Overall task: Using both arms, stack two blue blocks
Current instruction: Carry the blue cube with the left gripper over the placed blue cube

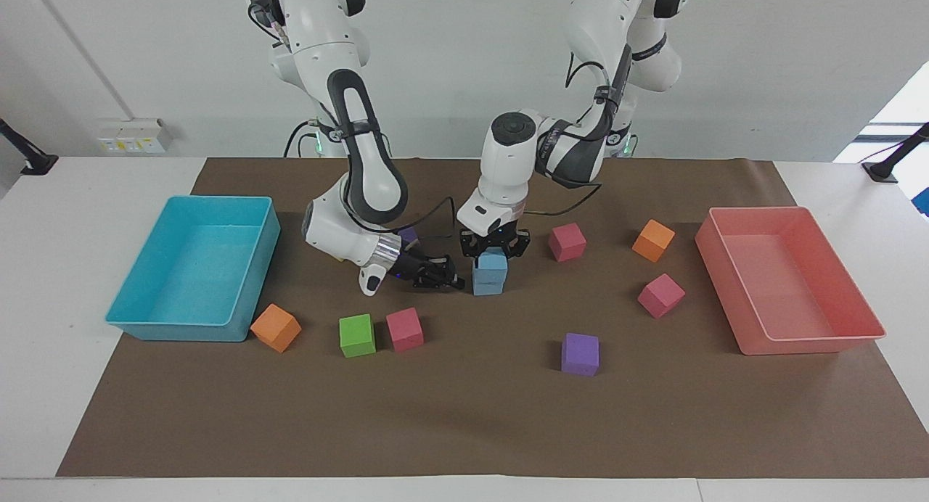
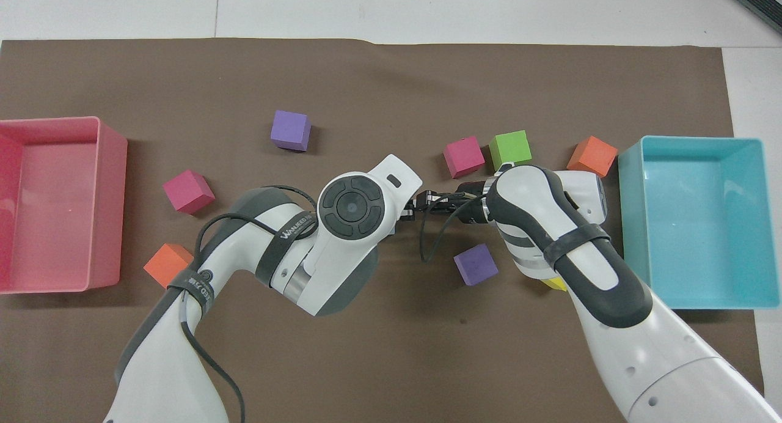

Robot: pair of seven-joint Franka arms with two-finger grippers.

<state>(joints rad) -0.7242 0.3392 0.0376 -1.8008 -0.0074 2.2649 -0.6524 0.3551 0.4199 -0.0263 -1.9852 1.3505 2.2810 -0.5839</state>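
Observation:
Two blue blocks stand stacked mid-mat. The lower blue block [image 1: 487, 286] rests on the mat and the upper blue block [image 1: 492, 265] sits on it. My left gripper [image 1: 494, 254] comes straight down and is shut on the upper blue block. My right gripper [image 1: 454, 281] lies low beside the lower block, shut on nothing; I cannot tell if it touches. In the overhead view the left hand hides both blocks, and the right gripper [image 2: 421, 200] pokes out beside that hand.
A turquoise tray [image 1: 189, 331] stands at the right arm's end and a pink tray [image 1: 805, 342] at the left arm's end. Loose cubes ring the stack: orange [image 1: 276, 328], green [image 1: 357, 335], pink [image 1: 404, 329], purple [image 1: 580, 354], pink [image 1: 661, 295], orange [image 1: 653, 240], pink [image 1: 567, 241], purple, yellow.

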